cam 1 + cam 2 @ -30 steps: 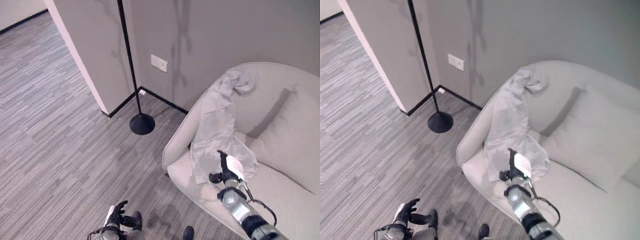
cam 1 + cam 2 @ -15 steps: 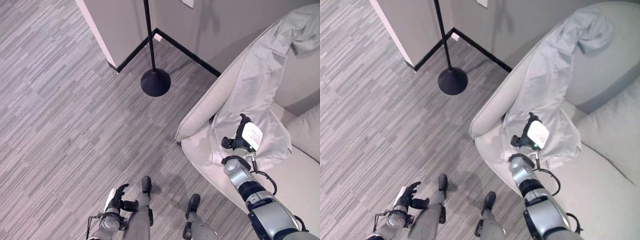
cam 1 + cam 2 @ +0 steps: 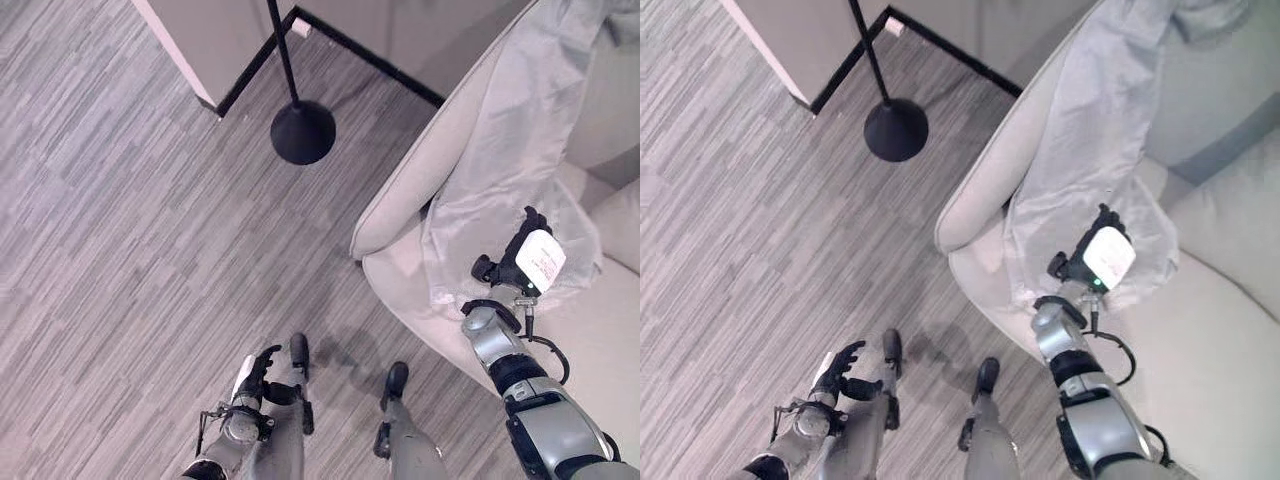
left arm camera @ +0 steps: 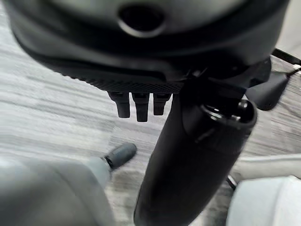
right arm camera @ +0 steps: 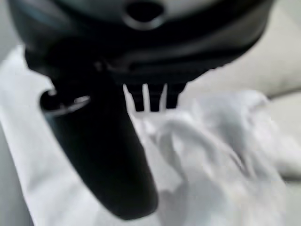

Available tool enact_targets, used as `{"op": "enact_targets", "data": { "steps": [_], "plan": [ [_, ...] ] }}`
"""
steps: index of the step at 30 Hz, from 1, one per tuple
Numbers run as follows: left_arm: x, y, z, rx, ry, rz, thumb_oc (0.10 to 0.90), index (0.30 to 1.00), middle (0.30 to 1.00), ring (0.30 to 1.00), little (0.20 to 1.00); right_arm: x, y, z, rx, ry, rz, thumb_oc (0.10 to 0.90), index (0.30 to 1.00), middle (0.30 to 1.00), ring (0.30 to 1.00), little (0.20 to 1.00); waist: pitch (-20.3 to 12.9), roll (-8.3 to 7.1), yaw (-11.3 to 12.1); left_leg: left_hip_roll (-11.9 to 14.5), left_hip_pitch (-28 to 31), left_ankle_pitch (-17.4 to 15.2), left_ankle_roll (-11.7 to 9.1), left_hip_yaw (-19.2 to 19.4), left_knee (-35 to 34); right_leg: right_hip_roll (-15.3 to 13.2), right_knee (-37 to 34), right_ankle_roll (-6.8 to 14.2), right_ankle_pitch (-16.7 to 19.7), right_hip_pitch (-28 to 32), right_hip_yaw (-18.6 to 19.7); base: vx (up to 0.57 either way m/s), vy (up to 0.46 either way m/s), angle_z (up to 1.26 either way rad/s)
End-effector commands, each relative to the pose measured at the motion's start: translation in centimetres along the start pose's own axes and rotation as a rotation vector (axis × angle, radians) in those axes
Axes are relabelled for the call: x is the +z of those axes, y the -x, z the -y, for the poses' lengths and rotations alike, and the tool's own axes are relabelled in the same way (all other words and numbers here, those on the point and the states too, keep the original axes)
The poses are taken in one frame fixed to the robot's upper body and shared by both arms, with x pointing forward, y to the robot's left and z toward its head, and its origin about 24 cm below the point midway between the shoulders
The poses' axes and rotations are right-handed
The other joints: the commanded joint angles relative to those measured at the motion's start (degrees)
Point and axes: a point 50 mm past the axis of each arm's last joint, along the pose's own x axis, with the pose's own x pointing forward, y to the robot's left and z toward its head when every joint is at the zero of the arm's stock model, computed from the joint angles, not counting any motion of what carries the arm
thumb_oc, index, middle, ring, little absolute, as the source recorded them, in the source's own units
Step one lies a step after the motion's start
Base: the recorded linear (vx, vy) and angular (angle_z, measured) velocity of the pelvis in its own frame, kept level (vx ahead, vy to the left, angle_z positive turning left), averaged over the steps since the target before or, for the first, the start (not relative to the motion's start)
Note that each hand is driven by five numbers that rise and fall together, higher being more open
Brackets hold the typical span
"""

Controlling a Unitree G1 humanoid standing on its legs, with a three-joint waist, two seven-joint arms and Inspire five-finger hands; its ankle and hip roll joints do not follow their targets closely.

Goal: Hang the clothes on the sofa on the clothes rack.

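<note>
Change since earlier: camera has tipped further down toward the floor, so the whole scene has shifted; beyond that, the right hand [image 3: 527, 262] now sits further in over the garment's lower spread, toward the seat, where half a second ago it was at the garment's near edge.
Garment: pale grey, thin, crinkled cloth garment [image 3: 510, 150] draped down the beige upholstered sofa [image 3: 420, 190], running from the top of the backrest over the curved arm and pooling on the seat cushion.
Right hand: dark hand with a white cover on its back, held over the pooled lower part of the garment; in the right wrist view the thumb [image 5: 101, 155] lies long across the white cloth and the short fingertips [image 5: 150, 101] point down at it, with folds of cloth just past them. Whether they touch or pinch the cloth I cannot tell.
Left hand: low beside the robot over the floor [image 3: 262, 368], fingers loosely spread and relaxed, holding nothing; its own wrist view shows them straight above the planks.
Rack: thin black metal pole on a round black domed base [image 3: 302, 131], standing on the grey wood-plank floor [image 3: 110, 220] near the wall corner, well apart from the sofa's arm.
</note>
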Motion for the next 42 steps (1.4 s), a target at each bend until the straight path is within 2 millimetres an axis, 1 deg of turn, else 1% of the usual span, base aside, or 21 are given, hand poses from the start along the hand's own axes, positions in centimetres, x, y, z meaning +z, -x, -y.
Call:
{"op": "enact_targets", "data": {
  "steps": [1, 2, 3, 6, 10, 11, 12, 16, 17, 18, 20, 21, 23, 25, 27, 29, 30, 33, 36, 39, 42],
  "plan": [
    [0.1, 0.5, 0.8, -0.022, -0.044, 0.055, 0.8, 0.9, 0.9, 0.9, 0.9, 0.9, -3.2, 2.8, -0.127, -0.016, 0.006, 0.8, 0.9, 0.9, 0.9, 0.9, -3.2, 0.62, 0.5, 5.3, -1.7, -2.6, -5.4, -1.4, 0.2, -7.2, 2.4, 4.1, 1.6, -5.9, 1.9, 0.0, 0.0, 0.0],
    [0.2, 0.4, 0.8, -0.021, -0.044, 0.055, 0.8, 0.9, 0.9, 0.9, 0.9, 0.9, -3.2, 2.9, -0.127, -0.016, 0.007, 0.8, 0.9, 0.9, 0.9, 0.9, -3.2, 0.64, 0.5, 5.3, -1.7, -2.6, -5.4, -1.4, 0.2, -7.2, 2.5, 4.1, 1.6, -6.0, 1.9, 0.0, 0.0, 0.0],
    [1.0, 0.3, 0.8, -0.031, -0.047, 0.094, 0.8, 0.9, 0.9, 0.9, 0.9, 0.4, -3.9, 3.1, -0.104, 0.048, 0.0, 0.8, 0.9, 0.9, 0.9, 0.9, -2.7, 1.59, 1.0, 4.9, -3.1, -2.3, -5.4, -1.4, 0.2, -7.5, 2.4, 4.3, 2.1, -7.4, 2.2, 0.0, 0.0, 0.0],
    [2.3, -0.1, 0.7, -0.04, -0.067, 0.152, 0.8, 0.9, 0.9, 0.9, 0.9, 0.6, -5.2, 3.9, -0.078, 0.108, 0.002, 0.8, 0.9, 0.9, 0.9, 0.9, -2.0, 2.46, 1.5, 4.3, -5.3, -1.8, -5.5, -1.4, 0.2, -7.6, 2.2, 4.6, 2.9, -10.0, 2.7, -0.04, 0.008, -0.02],
    [4.9, -0.4, 0.3, -0.035, -0.146, 0.283, 0.8, 0.9, 0.9, 0.9, 0.9, -0.8, -6.5, 5.1, 0.003, 0.217, -0.052, 0.8, 0.9, 0.9, 0.9, 0.9, -0.9, 4.0, 3.0, 3.4, -9.0, -1.0, -5.6, -1.3, 0.2, -8.0, 1.9, 5.1, 3.9, -13.7, 3.4, -0.05, 0.007, -0.06],
    [5.3, -0.3, -0.1, -0.02, -0.152, 0.306, 0.8, 0.9, 0.9, 0.9, 0.9, -1.3, -6.4, 4.9, 0.051, 0.236, -0.071, 0.769, 0.853, 0.853, 0.853, 0.853, -0.6, 4.47, 3.4, 3.1, -10.0, -0.7, -5.7, -1.4, 0.2, -8.0, 1.6, 5.2, 4.2, -14.5, 3.3, -0.04, -0.003, -0.07],
    [5.0, -0.4, -0.4, -0.006, -0.159, 0.299, 0.8, 0.9, 0.9, 0.9, 0.9, -1.6, -5.9, 4.2, 0.114, 0.262, -0.071, 0.4, 0.3, 0.3, 0.3, 0.3, -0.5, 4.4, 3.6, 3.0, -10.8, -0.5, -5.8, -1.6, 0.2, -7.9, 1.4, 5.3, 4.4, -15.1, 3.3, -0.02, -0.016, -0.08],
    [4.5, -0.5, -0.8, 0.02, -0.194, 0.273, 0.8, 0.9, 0.9, 0.9, 0.9, -1.5, -4.7, 2.5, 0.213, 0.315, -0.033, 0.4, 0.3, 0.3, 0.3, 0.3, -0.3, 3.69, 3.3, 3.0, -11.3, -0.4, -5.8, -1.6, 0.2, -7.6, 1.3, 5.2, 4.5, -15.5, 3.3, 0.0, -0.027, -0.02],
    [4.1, -0.7, -1.2, 0.041, -0.217, 0.256, 0.8, 0.9, 0.9, 0.9, 0.9, -1.9, -2.9, 0.5, 0.299, 0.296, -0.058, 0.4, 0.3, 0.3, 0.3, 0.3, -0.4, 2.93, 2.8, 3.1, -10.9, -0.5, -5.8, -1.7, 0.2, -7.3, 1.2, 5.0, 4.5, -15.1, 3.3, 0.0, -0.043, -0.03],
    [4.1, -0.7, -1.2, 0.041, -0.217, 0.256, 0.8, 0.9, 0.9, 0.9, 0.9, -1.9, -2.9, 0.5, 0.3, 0.296, -0.058, 0.4, 0.3, 0.3, 0.3, 0.3, -0.4, 2.91, 2.8, 3.1, -10.9, -0.5, -5.8, -1.7, 0.2, -7.3, 1.2, 5.0, 4.5, -15.1, 3.3, 0.01, -0.048, -0.02],
    [3.9, -0.7, -1.3, 0.049, -0.224, 0.243, 0.8, 0.9, 0.9, 0.9, 0.9, -2.7, -1.5, -0.6, 0.343, 0.273, -0.094, 0.4, 0.3, 0.3, 0.3, 0.3, -0.6, 2.43, 2.4, 3.1, -10.4, -0.7, -5.7, -1.7, 0.2, -7.2, 1.0, 5.0, 4.5, -14.5, 3.3, 0.01, -0.02, 0.01],
    [4.1, -0.8, -1.5, 0.063, -0.22, 0.241, 0.8, 0.9, 0.9, 0.9, 0.9, -3.9, 0.3, -1.9, 0.391, 0.219, -0.155, 0.4, 0.3, 0.3, 0.3, 0.3, -1.0, 1.92, 1.8, 3.1, -9.6, -1.0, -5.8, -1.8, 0.2, -7.2, 1.0, 5.0, 4.4, -13.8, 3.2, 0.0, 0.0, 0.0],
    [4.1, -0.9, -1.5, 0.066, -0.218, 0.237, 0.8, 0.9, 0.9, 0.9, 0.9, -4.4, 1.0, -2.3, 0.404, 0.196, -0.182, 0.4, 0.3, 0.3, 0.3, 0.3, -1.1, 1.73, 1.6, 3.2, -9.2, -1.1, -5.8, -1.7, 0.2, -7.2, 0.9, 5.0, 4.3, -13.4, 3.2, 0.01, -0.023, 0.04],
    [3.9, -1.2, -1.4, 0.079, -0.211, 0.202, 0.8, 0.9, 0.9, 0.9, 0.9, -5.3, 4.0, -4.3, 0.466, 0.077, -0.264, 0.4, 0.3, 0.3, 0.3, 0.3, -2.0, 0.8, 0.4, 3.6, -7.5, -1.6, -5.9, -1.5, 0.2, -7.1, 0.8, 4.8, 4.0, -11.9, 3.3, 0.01, -0.028, 0.0],
    [3.4, -1.2, -1.3, 0.078, -0.205, 0.17, 0.8, 0.9, 0.9, 0.9, 0.9, -5.0, 5.8, -5.5, 0.493, -0.11, -0.354, 0.4, 0.3, 0.3, 0.3, 0.3, -3.0, 0.13, -0.3, 4.1, -5.7, -2.2, -6.0, -1.4, 0.2, -7.0, 0.7, 4.6, 3.5, -10.2, 3.4, 0.03, -0.055, -0.02],
    [2.5, -1.1, -1.3, 0.077, -0.199, 0.121, 0.8, 0.9, 0.9, 0.9, 0.9, -3.3, 7.9, -7.0, 0.522, -0.413, -0.46, 0.4, 0.3, 0.3, 0.3, 0.3, -4.3, -0.9, -1.1, 4.9, -3.7, -2.7, -6.2, -0.9, 0.2, -6.8, 0.6, 4.4, 3.0, -8.3, 3.4, 0.03, -0.063, -0.1],
    [2.0, -1.0, -1.3, 0.076, -0.192, 0.095, 0.8, 0.9, 0.9, 0.9, 0.9, -1.6, 9.3, -7.8, 0.549, -0.64, -0.516, 0.4, 0.3, 0.3, 0.3, 0.3, -5.2, -1.54, -1.6, 5.3, -2.3, -3.1, -6.2, -0.6, 0.2, -6.6, 0.5, 4.2, 2.8, -7.1, 3.6, 0.03, -0.055, -0.09],
    [1.6, -0.8, -1.6, 0.085, -0.152, 0.065, 0.8, 0.9, 0.9, 0.9, 0.9, 1.5, 11.5, -8.3, 0.614, -1.018, -0.568, 0.4, 0.3, 0.3, 0.3, 0.3, -6.6, -2.75, -2.4, 6.1, 0.3, -3.6, -6.3, 0.1, 0.2, -6.3, 0.5, 4.0, 2.3, -4.9, 3.5, 0.03, -0.043, -0.15],
    [1.1, -0.3, -1.9, 0.089, -0.095, 0.05, 0.8, 0.9, 0.9, 0.9, 0.9, 3.5, 13.4, -7.7, 0.711, -1.25, -0.536, 0.4, 0.3, 0.3, 0.3, 0.3, -8.5, -4.06, -2.8, 6.5, 3.3, -4.1, -6.2, 0.8, 0.2, -5.7, 0.3, 3.8, 1.6, -1.9, 3.2, 0.04, -0.059, -0.09],
    [0.3, 0.3, -2.5, 0.093, -0.051, 0.029, 0.8, 0.9, 0.9, 0.9, 0.9, 4.4, 13.1, -6.2, 0.749, -1.374, -0.462, 0.4, 0.3, 0.3, 0.3, 0.3, -10.7, -4.87, -2.7, 6.9, 6.1, -4.8, -6.0, 1.1, 0.2, -5.5, 0.2, 3.8, 0.8, 1.1, 2.6, 0.05, -0.046, 0.03],
    [-0.9, 1.0, -3.0, 0.094, 0.024, -0.012, 0.8, 0.9, 0.9, 0.9, 0.9, 5.3, 11.3, -3.9, 0.751, -1.484, -0.347, 0.4, 0.3, 0.3, 0.3, 0.3, -13.9, -5.68, -2.3, 7.3, 9.8, -5.6, -6.0, 1.5, 0.2, -5.1, 0.2, 3.7, -0.1, 4.5, 2.1, 0.08, -0.033, 0.03]
  ]
}}
